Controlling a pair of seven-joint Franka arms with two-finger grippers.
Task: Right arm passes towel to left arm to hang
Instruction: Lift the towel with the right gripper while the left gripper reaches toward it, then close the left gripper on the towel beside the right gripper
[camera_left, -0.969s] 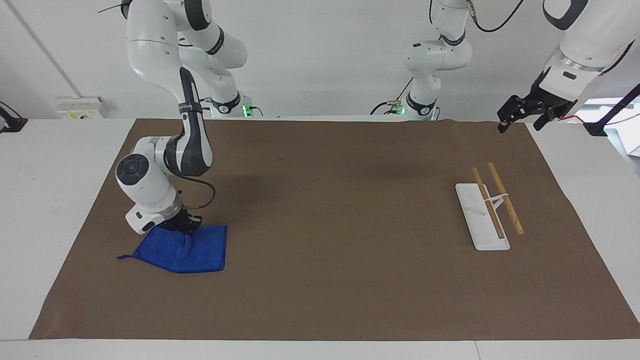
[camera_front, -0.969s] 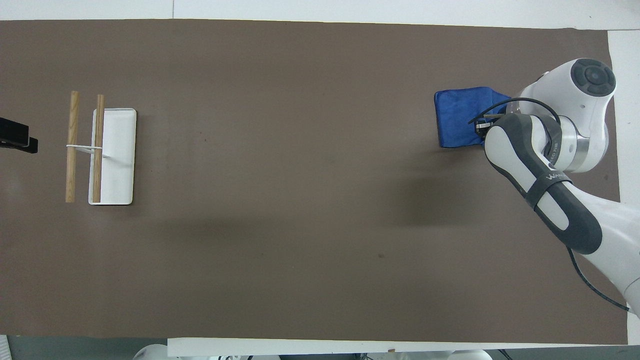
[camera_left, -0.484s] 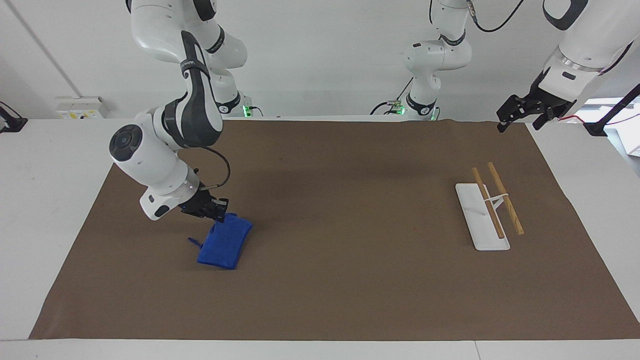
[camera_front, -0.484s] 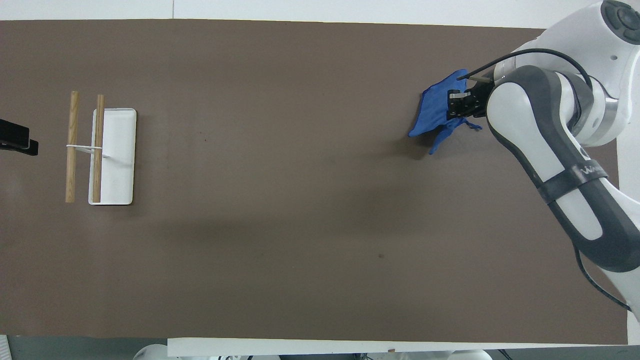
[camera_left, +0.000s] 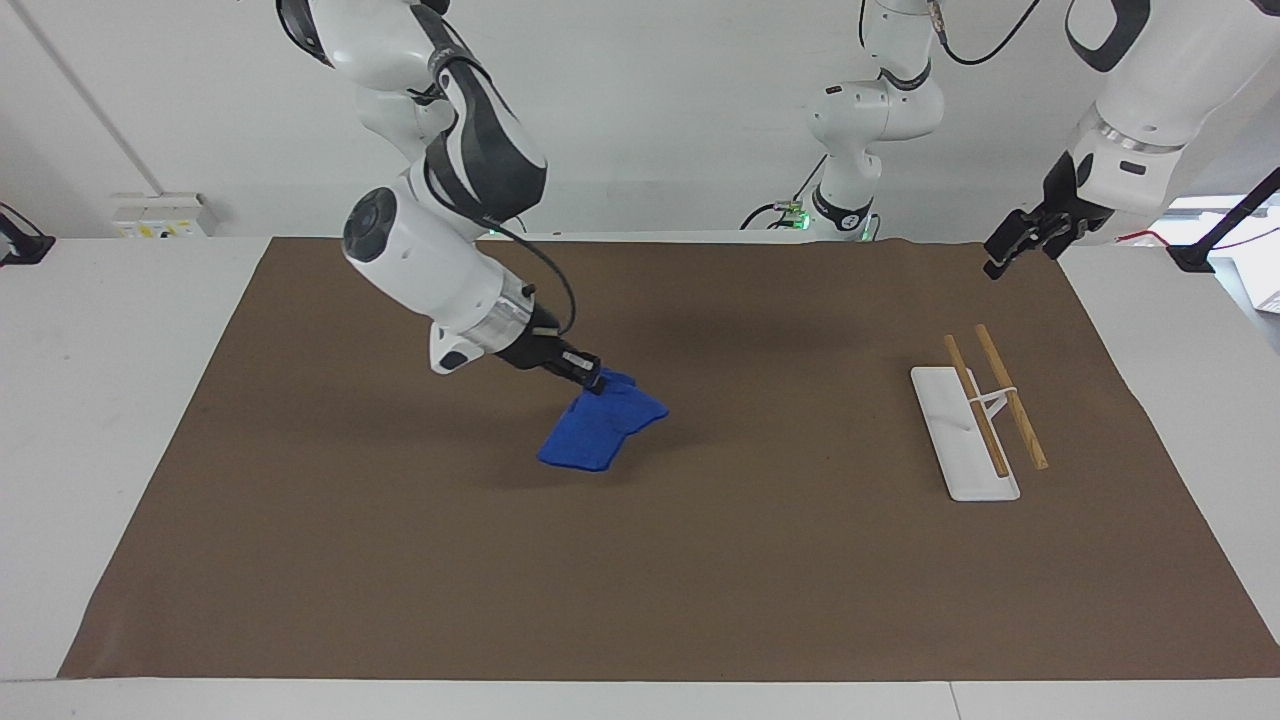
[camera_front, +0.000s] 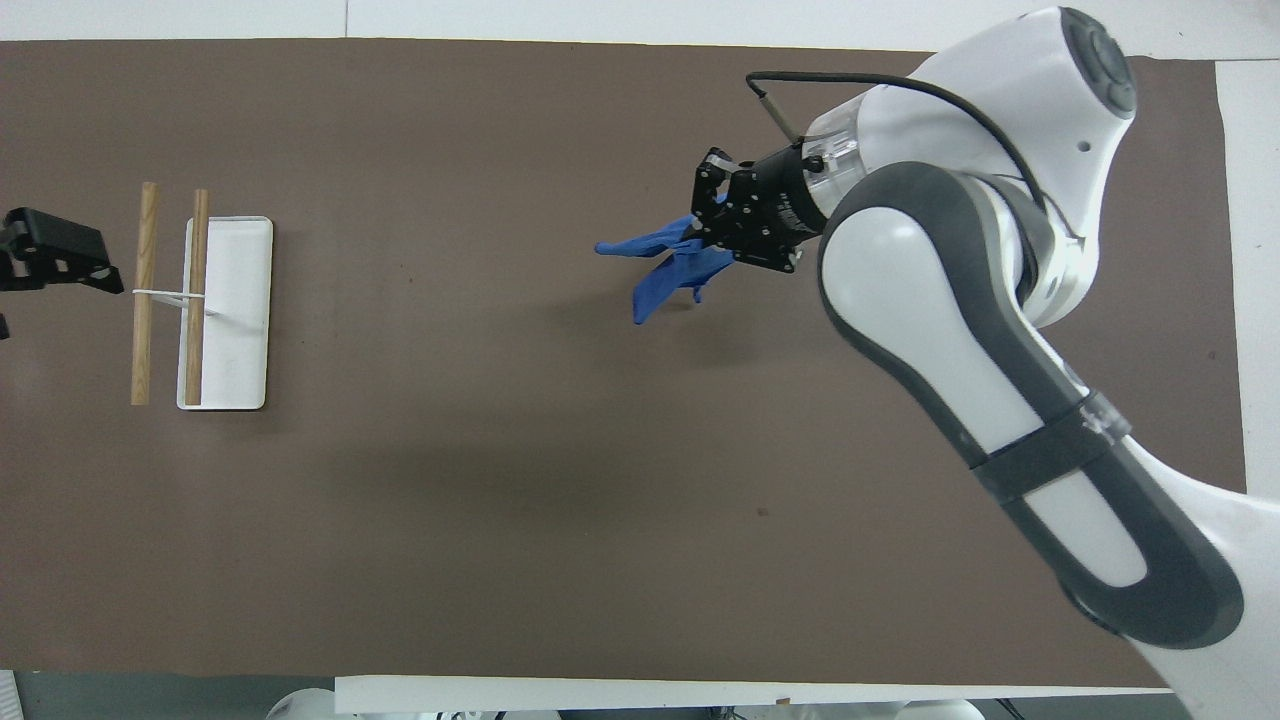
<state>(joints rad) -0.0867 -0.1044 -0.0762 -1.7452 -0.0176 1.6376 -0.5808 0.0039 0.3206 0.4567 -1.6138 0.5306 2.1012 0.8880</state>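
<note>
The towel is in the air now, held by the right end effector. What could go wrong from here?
1. The right end effector pinches only an edge of the blue towel, which hangs bunched; it may slip out while carried.
2. The left end effector is open and just starting to move in, up over the table's edge at its own end, so the handover needs a long reach.
3. The dangling folds give the left arm no clear edge to grasp, and the wooden-bar rack needs a spread towel.
</note>
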